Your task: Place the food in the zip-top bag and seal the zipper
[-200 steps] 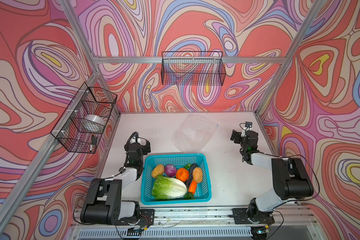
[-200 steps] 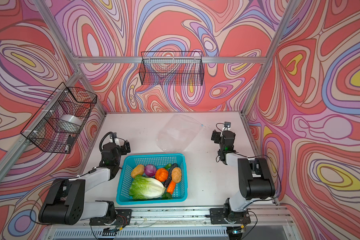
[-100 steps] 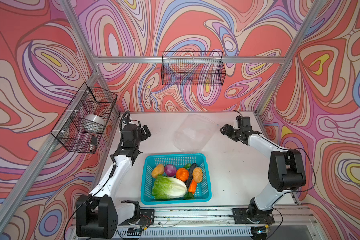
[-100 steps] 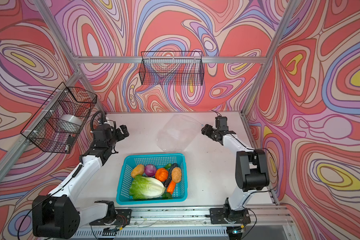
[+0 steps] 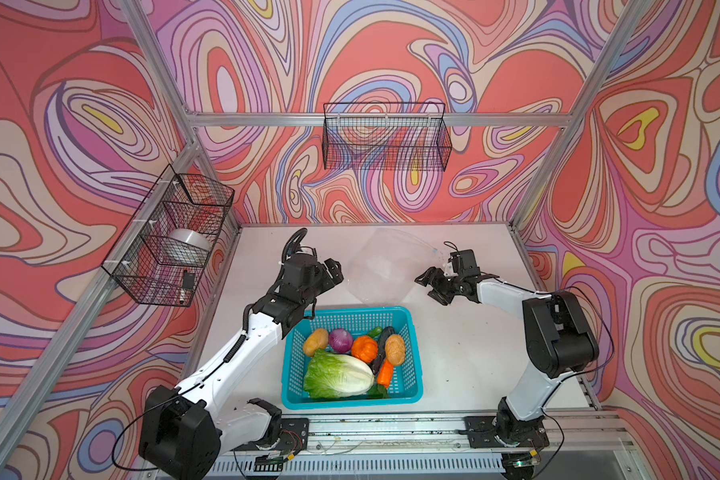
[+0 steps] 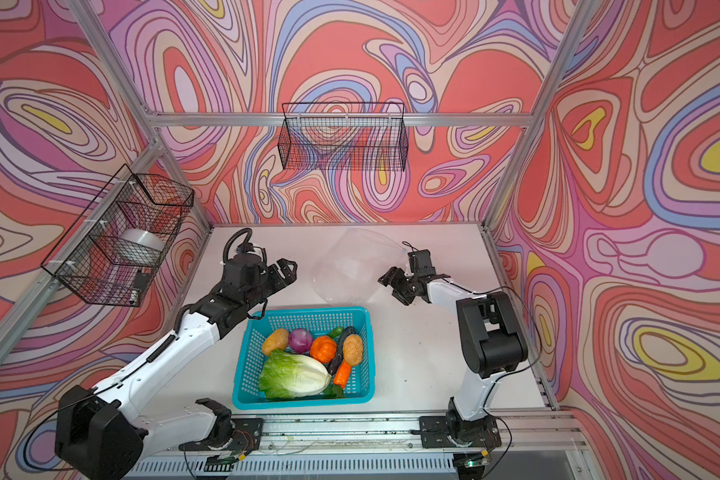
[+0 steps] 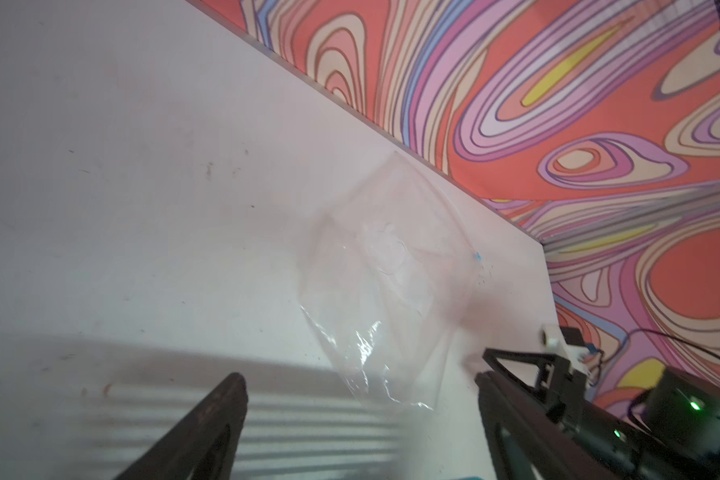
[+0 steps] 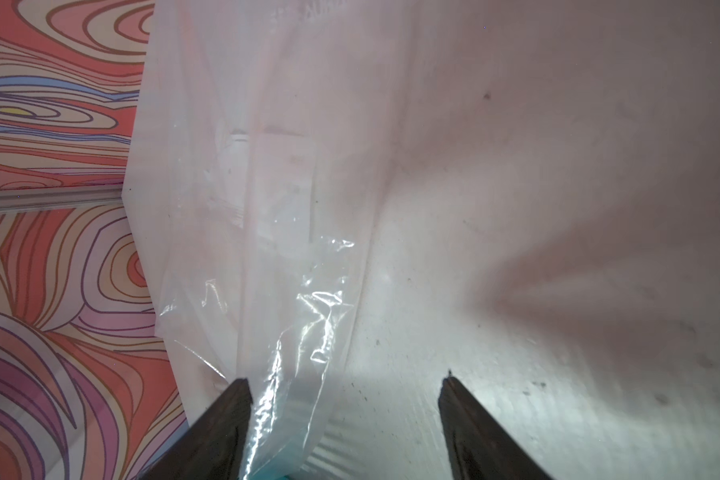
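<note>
Front rail: both arm bases sit on the metal rail along the near edge of the surface.
Teal basket: it stands just beyond the rail, between the two arms, and holds all the food.
Food in plain sight: the lettuce lies nearest. Behind it, in a row, are a potato, the purple onion, the pumpkin and a second potato. The carrot lies beside the lettuce.
Half hidden: the dark cucumber is mostly covered by the pumpkin, the second potato and the carrot. Of the small green pieces, only scraps show, too small to make out.
Left pincer: its jaws are apart and empty. It hangs past the basket's far left corner, pointing at the bag without touching it.
Right pincer: its jaws are spread and clamp nothing. In the right wrist view the bag's corner lies just inside one finger; whether they touch cannot be told.
Zip-top bag: it lies flat and empty on the surface beyond the basket, between the pincers. Its outline is faint against the white, and glints mark the near corner.
Zipper: only the light-blue slider shows. The track is too faint to tell whether it is sealed.
Open room: the surface is bare to the right of the basket and in a narrower strip to its left.
Far edge: the bag's far corner lies close to the back wall.
Walls: a wire basket hangs at the back. Another wire basket on the left holds a pale round thing, unclear through the mesh.
</note>
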`<state>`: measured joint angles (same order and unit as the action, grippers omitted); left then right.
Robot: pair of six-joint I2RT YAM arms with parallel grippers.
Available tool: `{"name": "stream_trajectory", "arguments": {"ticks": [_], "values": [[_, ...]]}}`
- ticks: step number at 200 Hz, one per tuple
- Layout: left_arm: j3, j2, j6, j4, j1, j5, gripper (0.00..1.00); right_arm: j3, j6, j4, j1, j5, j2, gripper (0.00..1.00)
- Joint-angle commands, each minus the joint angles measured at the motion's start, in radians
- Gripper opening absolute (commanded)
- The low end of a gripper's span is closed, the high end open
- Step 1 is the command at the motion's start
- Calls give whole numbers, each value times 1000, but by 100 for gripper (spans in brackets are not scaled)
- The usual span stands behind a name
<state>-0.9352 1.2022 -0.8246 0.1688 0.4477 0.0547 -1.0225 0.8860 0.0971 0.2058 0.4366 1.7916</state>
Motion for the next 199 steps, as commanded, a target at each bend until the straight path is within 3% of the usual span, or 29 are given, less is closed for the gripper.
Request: {"name": "stream_trajectory", "arguments": {"ticks": [1,57,95,111,148,199], "values": [[-39,13,-57,8,34,11,89,22,100,-144,9,9,68,72],[-72,37,-65,17,86,26,89,-8,114,-235,15,-17,152,64],[-57,15,-74,22,94,46,89,-15,124,-285,15,-16,202,40],[-56,3,-73,32,95,52,89,-30,123,-294,15,-14,222,34],[-53,-25,-62,53,95,66,89,-88,106,-300,15,12,266,0],[-25,-67,-67,72,96,85,89,-129,-30,-140,-18,-3,192,0]]}}
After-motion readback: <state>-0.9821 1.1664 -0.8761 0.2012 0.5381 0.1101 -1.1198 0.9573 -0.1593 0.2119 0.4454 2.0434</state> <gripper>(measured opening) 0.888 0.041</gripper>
